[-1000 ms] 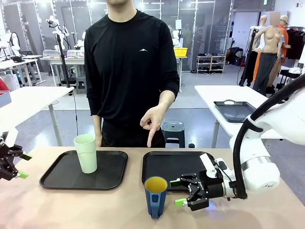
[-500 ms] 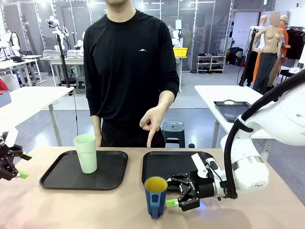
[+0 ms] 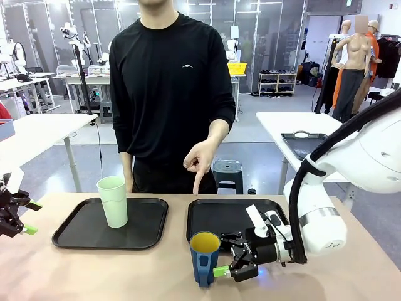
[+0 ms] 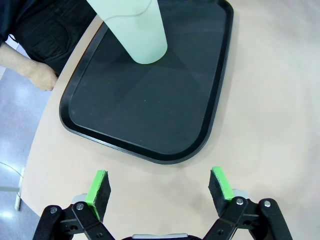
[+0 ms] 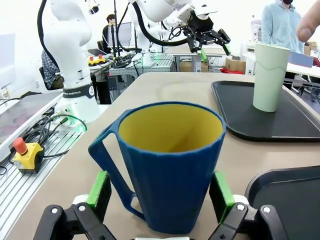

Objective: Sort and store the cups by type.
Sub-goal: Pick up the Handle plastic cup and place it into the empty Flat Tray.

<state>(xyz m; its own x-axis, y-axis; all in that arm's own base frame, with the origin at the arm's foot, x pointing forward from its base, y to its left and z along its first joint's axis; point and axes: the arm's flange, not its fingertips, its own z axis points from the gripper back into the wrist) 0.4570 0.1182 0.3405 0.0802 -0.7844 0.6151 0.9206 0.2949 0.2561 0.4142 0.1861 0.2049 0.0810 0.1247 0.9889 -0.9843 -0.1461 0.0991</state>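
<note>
Straddling the blue mug [image 5: 167, 165], our right gripper [image 5: 161, 192] stood released for grasping; left gripper [image 4: 160, 186] also released.

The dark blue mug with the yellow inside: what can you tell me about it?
The dark blue handled mug with a yellow inside stands upright and empty on the tan table, just in front of the right black tray. It tapers toward its base, looks like matte plastic, and has a thin loop handle. The right gripper has its open green-padded fingers on either side of it, not yet closed.
</note>
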